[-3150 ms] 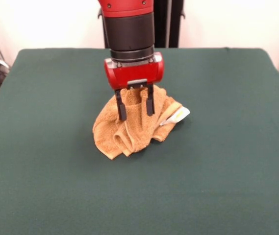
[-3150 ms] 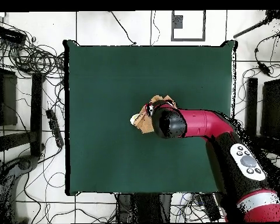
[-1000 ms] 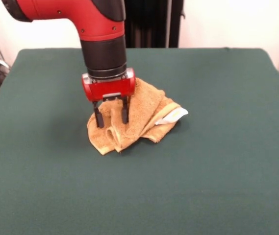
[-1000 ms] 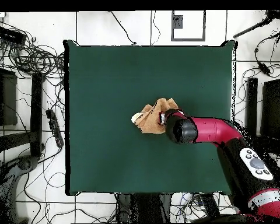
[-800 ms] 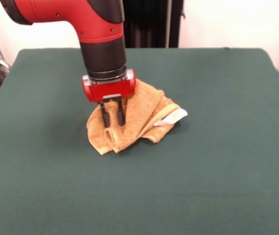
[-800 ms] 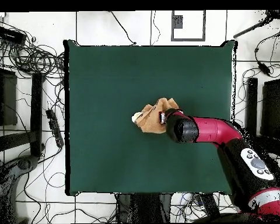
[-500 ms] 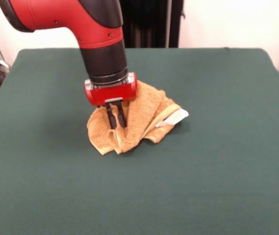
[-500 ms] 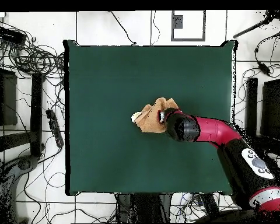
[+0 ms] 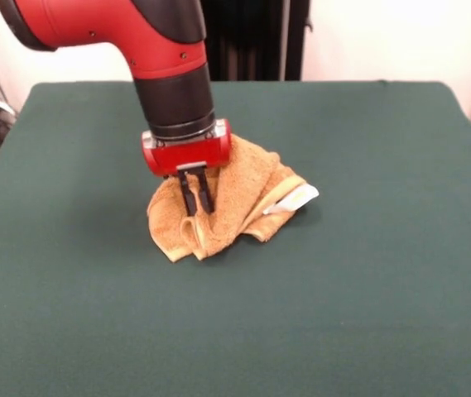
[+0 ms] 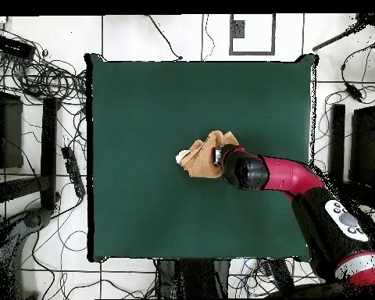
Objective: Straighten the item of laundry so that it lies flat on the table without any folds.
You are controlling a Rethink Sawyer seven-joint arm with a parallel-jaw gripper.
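Pinching a raised fold of the golden-orange towel (image 9: 227, 198), my claw (image 9: 194, 198) is clenched on it. I judge the grasp step done; next I should lift and pull outward. Towel lies crumpled under my claw on the desk (image 9: 367, 273). No containers appear.

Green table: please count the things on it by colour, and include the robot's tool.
Golden-orange terry-cloth towel, crumpled: 1
White tag on the towel: 1
Red and black tool, shut on a towel fold: 1
Dark green felt-covered table itself: 1
Total: 4
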